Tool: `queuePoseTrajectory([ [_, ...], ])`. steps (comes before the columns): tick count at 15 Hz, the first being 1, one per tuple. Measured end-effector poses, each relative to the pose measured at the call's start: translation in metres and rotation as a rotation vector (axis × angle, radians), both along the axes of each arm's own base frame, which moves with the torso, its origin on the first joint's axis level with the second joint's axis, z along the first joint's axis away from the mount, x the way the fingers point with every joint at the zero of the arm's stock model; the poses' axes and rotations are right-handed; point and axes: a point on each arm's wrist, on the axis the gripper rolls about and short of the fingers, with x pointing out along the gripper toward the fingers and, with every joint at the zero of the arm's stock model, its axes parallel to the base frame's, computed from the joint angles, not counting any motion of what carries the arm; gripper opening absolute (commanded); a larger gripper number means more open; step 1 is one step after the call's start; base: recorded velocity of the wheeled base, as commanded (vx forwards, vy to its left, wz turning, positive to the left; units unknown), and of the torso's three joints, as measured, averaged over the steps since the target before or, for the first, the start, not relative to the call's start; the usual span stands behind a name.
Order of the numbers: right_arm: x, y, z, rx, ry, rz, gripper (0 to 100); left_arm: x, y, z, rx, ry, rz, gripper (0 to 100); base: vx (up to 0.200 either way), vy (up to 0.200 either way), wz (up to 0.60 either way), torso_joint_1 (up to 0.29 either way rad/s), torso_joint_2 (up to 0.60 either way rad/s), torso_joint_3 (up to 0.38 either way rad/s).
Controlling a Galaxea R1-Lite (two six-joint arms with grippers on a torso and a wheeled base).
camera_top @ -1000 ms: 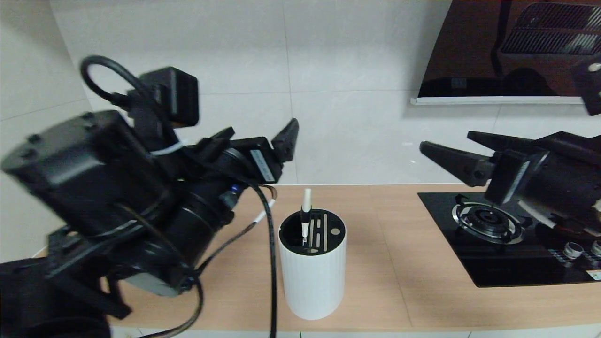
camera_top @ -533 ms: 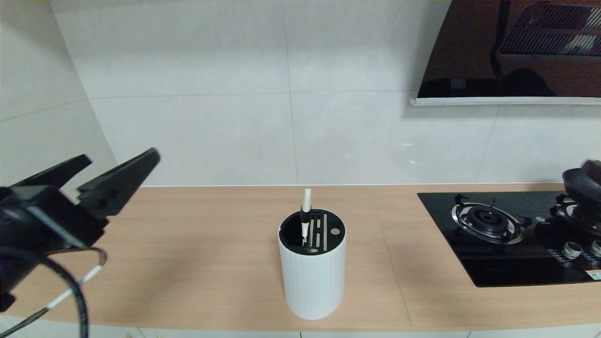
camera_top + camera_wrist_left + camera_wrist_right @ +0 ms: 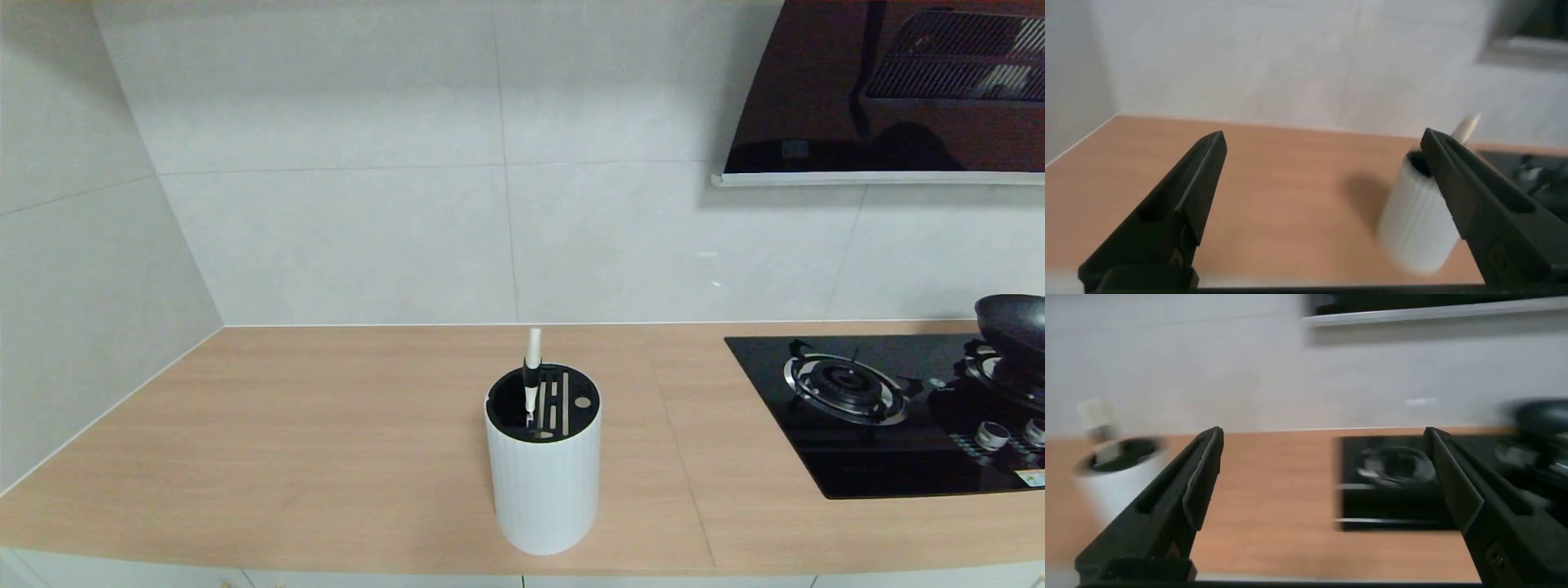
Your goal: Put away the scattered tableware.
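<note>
Both hands are empty with their fingers spread wide: the left hand [image 3: 1321, 147] and the right hand [image 3: 1323, 439] hold nothing. The one piece of tableware I can make out is a utensil [image 3: 532, 351] standing in the white holder [image 3: 543, 482], pale handle up and leaning slightly. The holder is ahead of and below the left hand, off toward one finger rather than between the two. From the right hand it sits further off, out past one finger, with the stove [image 3: 1413, 486] straight ahead.

What worries me is the holder's spot. It stands tall and narrow, close to the near edge of the tabletop [image 3: 326, 425]. An open finger swinging in low could clip its wall and push it over that edge, or topple it. The handle stands clear above the rim, so a finger passing over could catch it and lever the utensil out. On the right side a wide sweep risks the pan [image 3: 1012, 322] on the stove.
</note>
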Motion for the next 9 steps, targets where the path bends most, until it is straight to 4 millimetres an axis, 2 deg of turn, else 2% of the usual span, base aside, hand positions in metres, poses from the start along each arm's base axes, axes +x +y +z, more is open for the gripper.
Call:
queuePoseTrajectory([
  [2,-0.003,0.008,-0.001,-0.027,0.007,-0.050,100,-0.018,0.000,-0.008,-0.005,-0.042,0.098,100,0.000,0.000,0.00,0.000,0.00,0.000],
  [4,-0.003,0.013,-0.011,-0.057,0.028,-0.106,100,-0.026,-0.004,-0.013,-0.004,-0.071,0.194,100,0.000,0.000,0.00,0.000,0.00,0.000],
  [9,0.012,0.015,-0.062,-0.082,0.087,-0.159,100,-0.012,-0.008,-0.068,0.025,0.009,0.316,100,0.000,0.000,0.00,0.000,0.00,0.000],
])
